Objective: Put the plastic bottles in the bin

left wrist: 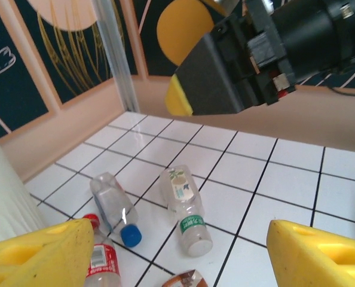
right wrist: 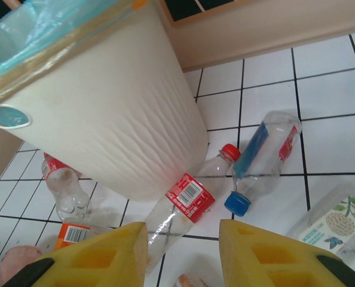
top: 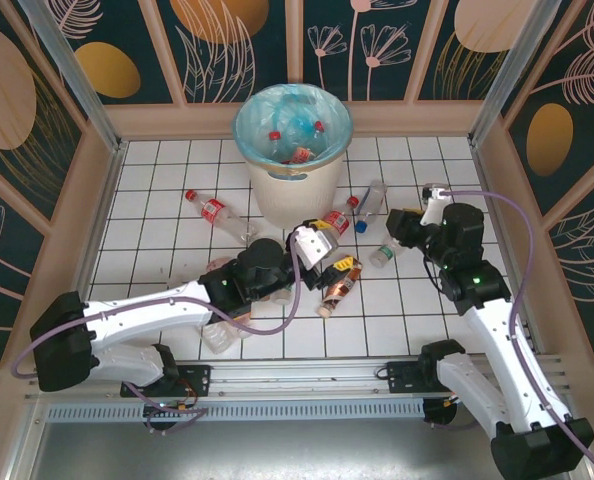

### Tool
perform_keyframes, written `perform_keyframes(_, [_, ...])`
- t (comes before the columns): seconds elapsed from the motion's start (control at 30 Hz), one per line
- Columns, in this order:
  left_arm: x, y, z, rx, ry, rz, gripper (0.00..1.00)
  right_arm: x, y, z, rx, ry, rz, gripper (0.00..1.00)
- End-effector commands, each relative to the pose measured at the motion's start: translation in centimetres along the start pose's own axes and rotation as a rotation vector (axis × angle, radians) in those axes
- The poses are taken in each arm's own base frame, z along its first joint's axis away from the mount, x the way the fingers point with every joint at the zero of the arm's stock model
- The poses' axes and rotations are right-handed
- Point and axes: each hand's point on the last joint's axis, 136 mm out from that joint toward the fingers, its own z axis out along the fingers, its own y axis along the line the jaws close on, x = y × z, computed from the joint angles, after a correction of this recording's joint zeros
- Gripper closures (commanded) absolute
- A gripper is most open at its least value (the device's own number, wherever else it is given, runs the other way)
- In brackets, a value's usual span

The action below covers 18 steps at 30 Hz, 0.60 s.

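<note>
Cream bin [top: 287, 195], just left of my spread, empty left claw [left wrist: 180, 233], holds red-capped bottles [top: 299, 154] in its blue-green bag [top: 262, 110]; my right claw [right wrist: 182, 230] gapes empty before it.

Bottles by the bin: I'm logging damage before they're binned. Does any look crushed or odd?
No: the blue-capped bottle, lying by the bin, looks whole; the green-labelled bottle beside it looks intact.

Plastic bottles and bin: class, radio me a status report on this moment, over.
Left pincer open, empty. Right pincer open, empty, near red-capped bottle beside bin. Several bottles inside bin; others loose on tiles.
</note>
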Motion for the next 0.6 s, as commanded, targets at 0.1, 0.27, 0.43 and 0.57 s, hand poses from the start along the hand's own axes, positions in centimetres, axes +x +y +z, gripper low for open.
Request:
perform_keyframes(0.1, [1.5, 2.0, 1.7, -0.134, 0.074, -0.108, 0.23, 1.2, -1.7, 1.6, 0.001, 0.039, 0.124, 0.63])
perform_keyframes(0.27, [3.9, 1.7, 3.1, -0.143, 0.148, -0.142, 0.23, 2.2, -1.3, 4.1, -0.08, 0.081, 0.242, 0.66])
perform_keyframes(0.43, [6.7, 1.6, 4.2, -0.163, 0.213, -0.144, 0.22, 1.8, -1.0, 7.2, -0.142, 0.069, 0.388, 0.83])
perform_keyframes(0.57, [8.5, 1.9, 5.0, -0.192, 0.261, -0.147, 0.21, 1.9, -1.1, 10.3, -0.144, 0.082, 0.43, 0.86])
